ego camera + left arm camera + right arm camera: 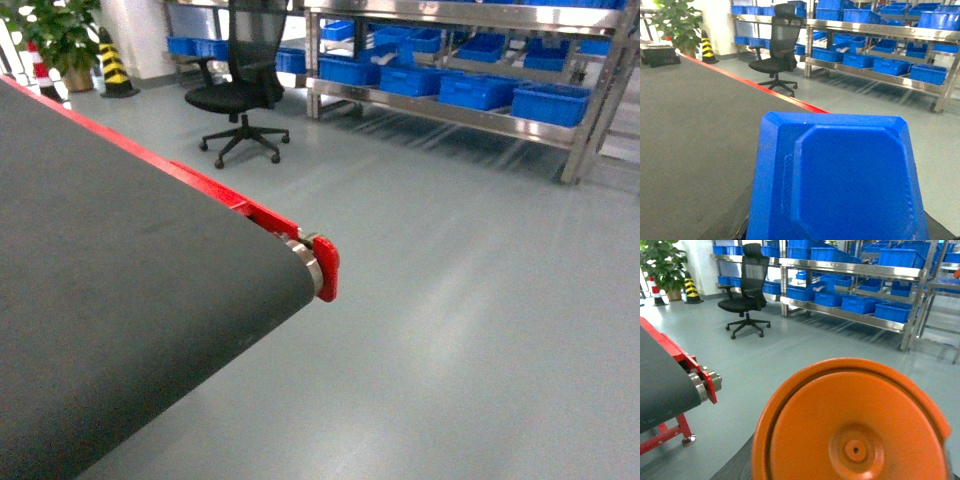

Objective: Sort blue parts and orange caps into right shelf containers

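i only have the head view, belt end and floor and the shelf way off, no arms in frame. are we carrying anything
Observer: Yes. The left wrist view is filled by a blue part, close against the camera.
Operator: and the right side
Observer: The right wrist view shows an orange cap end-on, just as close.
Operator: are the grippers shut on them
Observer: Yes, most likely, though the parts cover most of the fingers in both wrist views.
Operator: anything by the belt i can't see
Observer: The right wrist view shows a red leg under the belt end, standing on the floor.
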Available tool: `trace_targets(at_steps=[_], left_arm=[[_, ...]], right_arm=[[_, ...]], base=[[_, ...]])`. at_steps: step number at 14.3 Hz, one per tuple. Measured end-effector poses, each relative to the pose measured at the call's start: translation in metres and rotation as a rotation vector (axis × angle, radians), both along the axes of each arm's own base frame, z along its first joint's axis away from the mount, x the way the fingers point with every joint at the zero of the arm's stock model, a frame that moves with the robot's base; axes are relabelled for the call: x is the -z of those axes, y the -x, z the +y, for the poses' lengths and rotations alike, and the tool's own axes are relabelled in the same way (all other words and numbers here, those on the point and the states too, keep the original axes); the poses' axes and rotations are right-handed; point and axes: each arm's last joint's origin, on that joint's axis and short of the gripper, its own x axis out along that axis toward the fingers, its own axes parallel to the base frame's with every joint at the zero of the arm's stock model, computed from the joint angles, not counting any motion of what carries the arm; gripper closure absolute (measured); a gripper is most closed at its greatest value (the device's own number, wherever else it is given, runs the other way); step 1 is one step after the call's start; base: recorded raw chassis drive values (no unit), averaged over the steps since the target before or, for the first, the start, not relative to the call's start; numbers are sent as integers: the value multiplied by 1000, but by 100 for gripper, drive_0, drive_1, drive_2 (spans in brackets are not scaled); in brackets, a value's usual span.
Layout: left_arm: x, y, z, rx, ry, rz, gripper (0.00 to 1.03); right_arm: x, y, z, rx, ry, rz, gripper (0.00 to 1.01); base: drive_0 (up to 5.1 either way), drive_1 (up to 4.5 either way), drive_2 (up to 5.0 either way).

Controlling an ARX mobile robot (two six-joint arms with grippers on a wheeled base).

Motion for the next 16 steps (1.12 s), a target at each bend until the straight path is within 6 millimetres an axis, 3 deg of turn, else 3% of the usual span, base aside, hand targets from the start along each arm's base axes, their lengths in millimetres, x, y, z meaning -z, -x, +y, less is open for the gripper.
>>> trace_targets(at_steps=[16], left_arm=[[0,0,0,0,0,0,59]], right_arm=[[0,0,0,0,0,0,57]], base=[[-149,-149,-149]])
